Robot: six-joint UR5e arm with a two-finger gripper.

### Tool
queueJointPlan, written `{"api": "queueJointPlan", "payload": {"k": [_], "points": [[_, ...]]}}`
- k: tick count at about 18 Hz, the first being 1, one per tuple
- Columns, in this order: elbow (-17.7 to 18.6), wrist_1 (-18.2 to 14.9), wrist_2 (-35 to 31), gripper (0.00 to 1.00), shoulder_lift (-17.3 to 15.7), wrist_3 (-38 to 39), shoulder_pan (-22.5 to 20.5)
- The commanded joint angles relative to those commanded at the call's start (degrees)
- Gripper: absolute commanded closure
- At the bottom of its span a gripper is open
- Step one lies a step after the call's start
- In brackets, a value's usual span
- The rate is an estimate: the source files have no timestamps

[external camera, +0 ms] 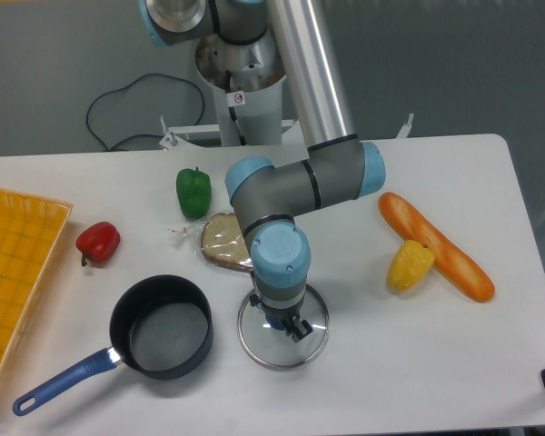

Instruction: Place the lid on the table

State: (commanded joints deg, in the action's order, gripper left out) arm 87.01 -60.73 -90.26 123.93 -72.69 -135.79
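Note:
The lid point(282, 347), a round glass disc with a silver rim, lies flat on the white table point(418, 363) just right of the saucepan. My gripper point(289, 324) points straight down onto its centre. The dark fingers stand close together around the blue knob, which the wrist mostly hides. The gripper looks shut on the lid's knob.
A black saucepan point(162, 327) with a blue handle stands left of the lid. Packaged bread point(223, 240) lies just behind the gripper, with a green pepper point(193, 191) and a red pepper point(98, 242) further left. A baguette point(436, 245) and a yellow pepper point(410, 264) lie right. The yellow tray point(14, 272) is at the far left.

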Motion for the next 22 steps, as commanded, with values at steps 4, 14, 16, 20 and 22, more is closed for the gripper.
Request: {"api": "queueJointPlan", "payload": {"k": [4, 14, 16, 20, 22], "points": [[0.0, 0.0, 0.1, 0.13, -0.1, 0.0, 0.0], [-1.4, -0.1, 0.7, 0.0, -0.9, 1.7, 0.6], [-1.3, 0.1, 0.7, 0.0, -0.7, 2.6, 0.8], [-1.6, 0.1, 0.4, 0.0, -0.8, 1.7, 0.9], [-1.3, 0.0, 0.4, 0.0, -1.0, 0.4, 0.8]]}}
